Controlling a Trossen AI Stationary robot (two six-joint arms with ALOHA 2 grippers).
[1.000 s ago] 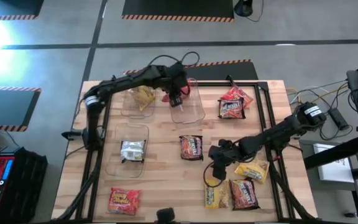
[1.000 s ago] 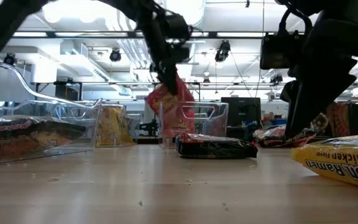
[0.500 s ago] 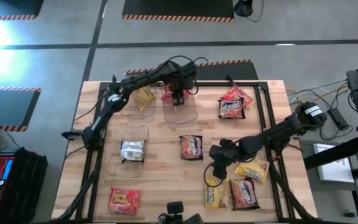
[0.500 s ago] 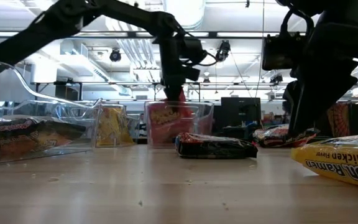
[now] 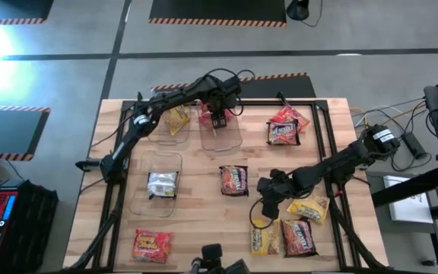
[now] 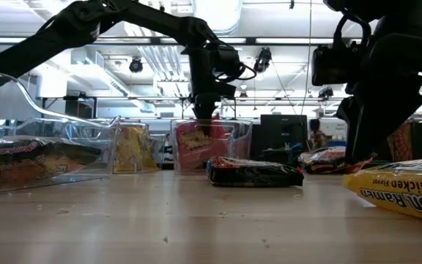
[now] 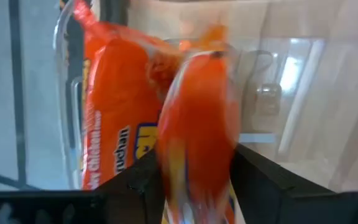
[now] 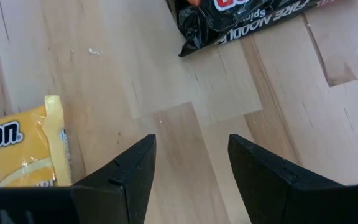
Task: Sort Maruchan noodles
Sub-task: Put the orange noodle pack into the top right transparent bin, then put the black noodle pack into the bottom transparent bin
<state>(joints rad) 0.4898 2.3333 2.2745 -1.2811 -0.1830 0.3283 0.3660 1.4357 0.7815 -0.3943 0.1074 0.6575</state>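
My left gripper point(image 5: 217, 120) points down into a clear bin point(image 5: 234, 137) at the table's far middle, opening around a red-orange Maruchan packet point(image 7: 194, 124). A second red-orange packet point(image 7: 114, 106) lies in that bin. My right gripper point(image 5: 265, 204) stands open over bare wood at the near right. It is between a dark packet point(image 5: 233, 180) and a yellow packet point(image 5: 261, 237), and both lie flat. My left gripper has the red-orange packet's upper part point(image 7: 197, 149) between its two fingers point(image 7: 138, 183), from above and pointing down. The packet shows blurred and stands edge-on. It hangs below the fingers, and its lower part point(image 6: 193, 147) is inside the bin.
A bin with a yellow packet point(image 5: 175, 118) stands at the far left, and a bin with a silvery packet point(image 5: 161, 183) at mid left. Loose packets lie at the near left point(image 5: 151, 245), far right point(image 5: 284, 125) and near right point(image 5: 309, 207), point(image 5: 298, 236).
My left gripper has gone toward the far edge and down, carrying the red-orange packet into the clear bin. The bin has slid a little toward the table's left. In the last half second the gripper has moved a little further down.
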